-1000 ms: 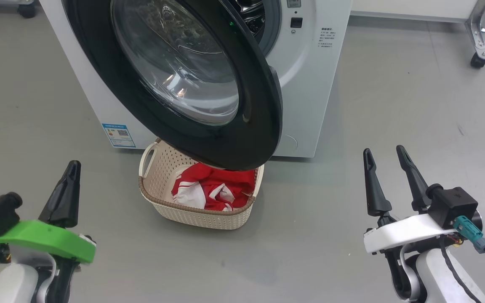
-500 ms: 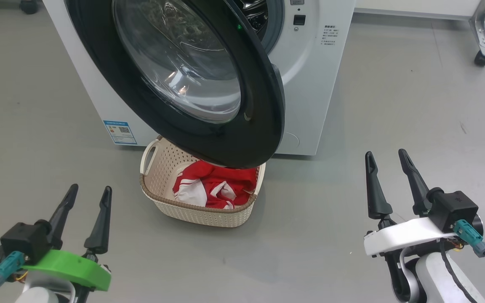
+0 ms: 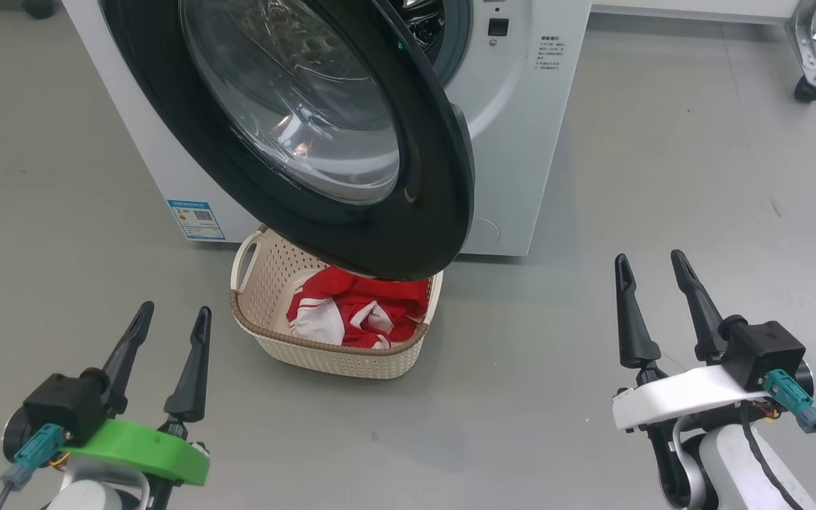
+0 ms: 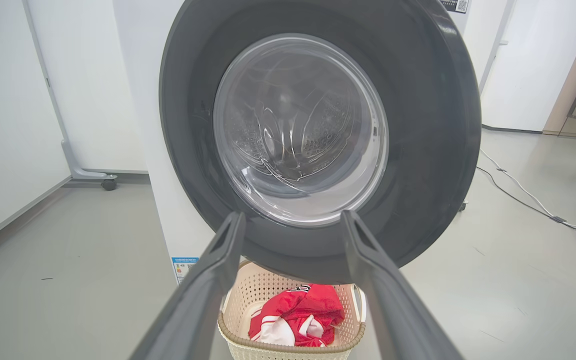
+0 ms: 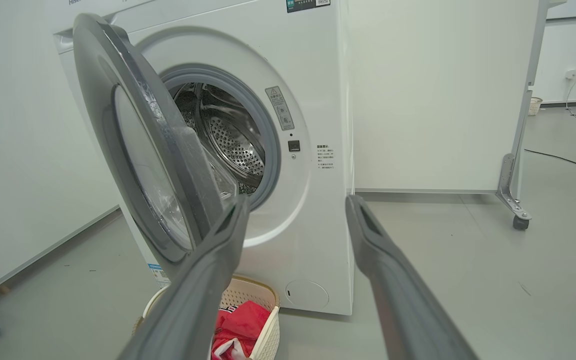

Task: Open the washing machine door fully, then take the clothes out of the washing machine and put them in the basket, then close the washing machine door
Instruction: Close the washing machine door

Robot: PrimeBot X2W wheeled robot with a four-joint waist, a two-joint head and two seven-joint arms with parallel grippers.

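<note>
The washing machine (image 3: 521, 127) (image 5: 318, 200) stands ahead with its round black-rimmed door (image 3: 309, 127) (image 4: 318, 135) (image 5: 138, 150) swung out over the basket. Red and white clothes (image 3: 355, 312) (image 4: 295, 320) (image 5: 238, 325) lie in the cream basket (image 3: 323, 354) (image 4: 293, 350) (image 5: 268, 320) on the floor below the door. The steel drum (image 5: 228, 140) shows behind the door. My left gripper (image 3: 173, 317) (image 4: 293, 220) is open and empty, low at the left, short of the basket. My right gripper (image 3: 650, 261) (image 5: 295, 205) is open and empty at the right, away from the machine.
Grey floor (image 3: 663, 212) lies all around. A wheeled frame foot (image 3: 805, 85) (image 5: 518, 215) stands at the far right behind the machine. A cable (image 4: 533, 200) runs over the floor in the left wrist view. A blue label (image 3: 197, 219) sits low on the machine front.
My left gripper has gone from shut to open and turned slightly, shifting a little right. The right arm has held still. The head view shifted slightly.
</note>
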